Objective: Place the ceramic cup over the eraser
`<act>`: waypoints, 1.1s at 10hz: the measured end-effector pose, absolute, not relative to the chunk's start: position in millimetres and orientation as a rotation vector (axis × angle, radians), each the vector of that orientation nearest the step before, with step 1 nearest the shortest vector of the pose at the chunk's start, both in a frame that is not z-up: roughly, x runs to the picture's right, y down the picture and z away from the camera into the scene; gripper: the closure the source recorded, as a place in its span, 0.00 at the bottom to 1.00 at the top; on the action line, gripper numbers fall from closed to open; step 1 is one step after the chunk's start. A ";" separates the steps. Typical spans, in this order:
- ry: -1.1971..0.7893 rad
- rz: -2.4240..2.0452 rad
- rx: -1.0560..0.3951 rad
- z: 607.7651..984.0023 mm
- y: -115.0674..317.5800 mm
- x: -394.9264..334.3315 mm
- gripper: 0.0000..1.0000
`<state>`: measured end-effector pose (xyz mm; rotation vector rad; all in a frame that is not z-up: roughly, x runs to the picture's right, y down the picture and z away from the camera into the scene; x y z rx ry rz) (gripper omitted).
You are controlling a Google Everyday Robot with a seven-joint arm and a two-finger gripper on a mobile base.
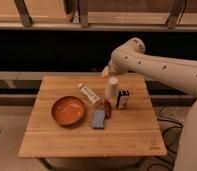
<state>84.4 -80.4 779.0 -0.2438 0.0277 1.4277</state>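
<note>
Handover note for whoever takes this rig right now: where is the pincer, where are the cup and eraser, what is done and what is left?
Pincer: near the back edge of the wooden table, just above and behind the ceramic cup.
Ceramic cup: standing on the table, mid-back.
Eraser: standing right beside the cup, on its right and nearer the camera, uncovered.
Done: the cup is not over the eraser yet.
Left: grasp the cup, lift it, and set it down over the eraser.
</note>
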 end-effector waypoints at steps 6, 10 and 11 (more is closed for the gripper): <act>0.071 1.467 -0.275 811.7 -69.4 103.3 0.35; 0.149 1.515 -0.322 846.0 -46.1 135.4 0.35; 0.173 1.532 -0.331 857.3 -40.7 145.5 0.35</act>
